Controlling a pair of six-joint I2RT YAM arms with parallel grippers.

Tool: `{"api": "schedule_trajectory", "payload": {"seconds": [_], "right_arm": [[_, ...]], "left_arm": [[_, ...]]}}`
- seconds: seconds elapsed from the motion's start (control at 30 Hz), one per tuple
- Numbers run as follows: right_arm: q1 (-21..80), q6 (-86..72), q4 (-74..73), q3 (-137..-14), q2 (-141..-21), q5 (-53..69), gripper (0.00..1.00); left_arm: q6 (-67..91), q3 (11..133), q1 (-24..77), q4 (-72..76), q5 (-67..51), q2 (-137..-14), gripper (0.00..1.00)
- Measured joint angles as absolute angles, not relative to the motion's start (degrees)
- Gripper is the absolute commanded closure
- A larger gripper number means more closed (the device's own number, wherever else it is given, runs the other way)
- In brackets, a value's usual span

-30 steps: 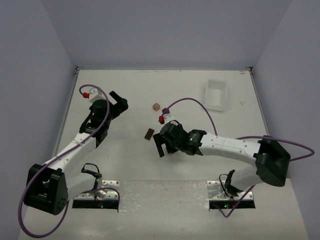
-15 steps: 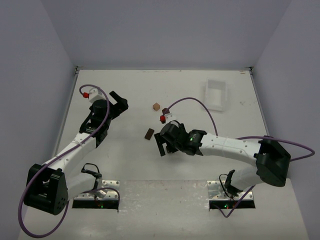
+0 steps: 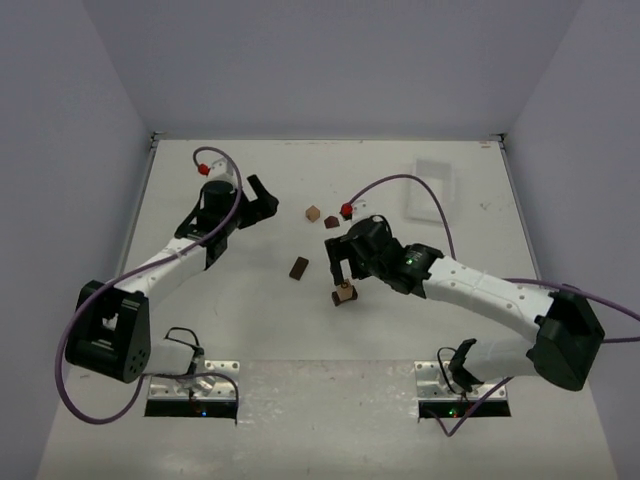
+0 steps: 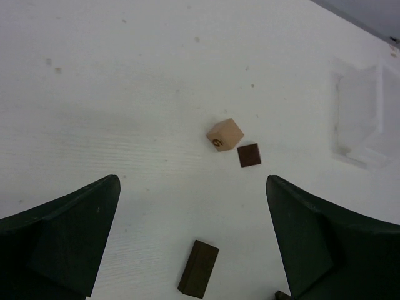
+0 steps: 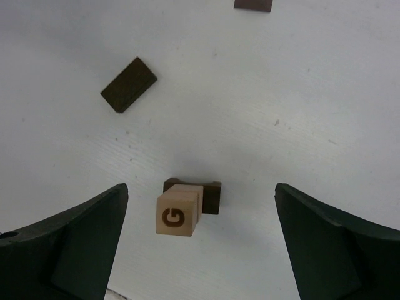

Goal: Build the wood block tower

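Observation:
A small wood block tower (image 3: 344, 294) stands on the table: a tan cube marked G (image 5: 178, 215) on a tan block on a dark base (image 5: 211, 197). My right gripper (image 3: 340, 262) hovers just behind and above it, open and empty, with the tower clear of its fingers (image 5: 200, 187). Loose blocks lie nearby: a dark oblong (image 3: 298, 267) (image 4: 199, 269), a tan cube (image 3: 313, 213) (image 4: 225, 134) and a small dark square (image 3: 331, 222) (image 4: 249, 154). My left gripper (image 3: 268, 200) (image 4: 191, 178) is open and empty, left of the tan cube.
A white plastic tray (image 3: 432, 185) (image 4: 359, 119) sits at the back right of the table. Purple cables loop over both arms. The walls close in at the left, the back and the right.
My right gripper has lifted back and right off the tower, which now stands in plain sight. My left arm has swung farther back and right, toward the loose blocks.

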State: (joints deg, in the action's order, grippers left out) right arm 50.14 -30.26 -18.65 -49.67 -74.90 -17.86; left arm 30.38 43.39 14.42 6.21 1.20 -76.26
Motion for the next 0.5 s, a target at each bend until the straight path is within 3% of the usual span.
{"api": "schedule_trajectory", "payload": {"seconds": [0.23,0.5], "right_arm": [[37.8,-27.7,-11.6,-44.7,-66.5,-12.4,0.01],[25.3,-28.9,-9.2,-37.2,-64.2,-13.8,0.01]], "left_arm": [[29.0,59.8,17.4,3.2,-5.4,-91.0,0.00],[37.5,77.6,24.8,-10.5,3.3,-106.5,0.00]]}}
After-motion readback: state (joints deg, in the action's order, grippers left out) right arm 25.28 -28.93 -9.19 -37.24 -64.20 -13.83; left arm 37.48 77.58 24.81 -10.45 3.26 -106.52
